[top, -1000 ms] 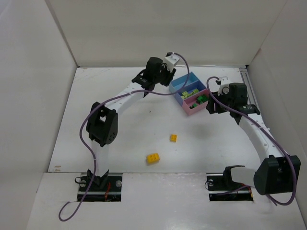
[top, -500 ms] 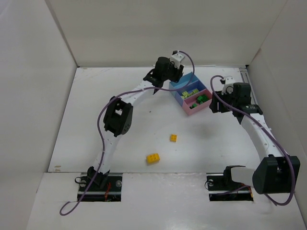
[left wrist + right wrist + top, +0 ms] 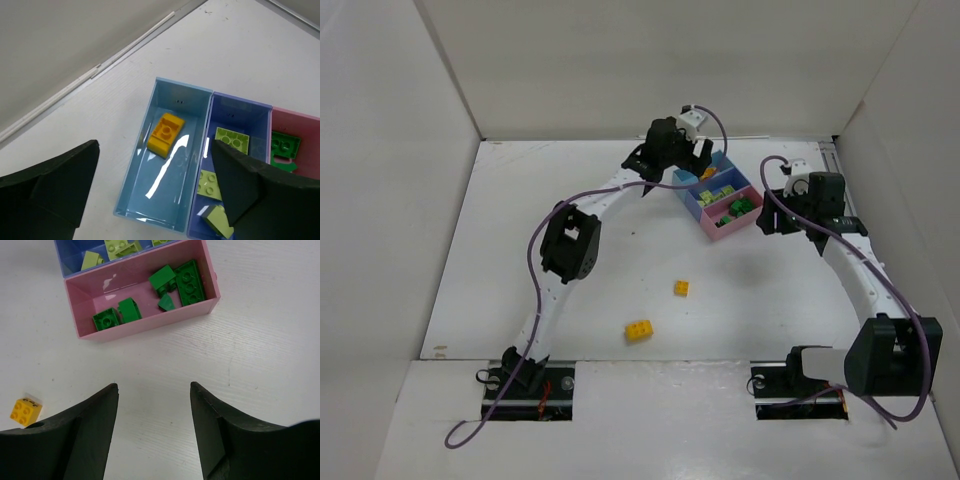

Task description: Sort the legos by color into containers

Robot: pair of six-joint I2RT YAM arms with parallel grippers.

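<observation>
My left gripper (image 3: 155, 145) hangs open over the light blue tray (image 3: 170, 200), where one orange-yellow lego (image 3: 165, 134) lies loose. The darker blue tray (image 3: 235, 107) beside it holds lime legos (image 3: 232, 140), and the pink tray (image 3: 100, 295) holds several dark green legos (image 3: 190, 280). My right gripper (image 3: 154, 385) is open and empty above bare table just to the right of the pink tray. Two more orange-yellow legos lie on the table, a small one (image 3: 681, 288) and a larger one (image 3: 639, 329).
The joined trays (image 3: 720, 195) sit at the back right of the white table, close to the rear wall (image 3: 650, 70). White side walls enclose the table. The left arm's purple cable (image 3: 535, 270) loops over the table's left half.
My left gripper swung right over the trays, opened wide and let the orange-yellow lego drop into the light blue tray. The right arm barely moved.
</observation>
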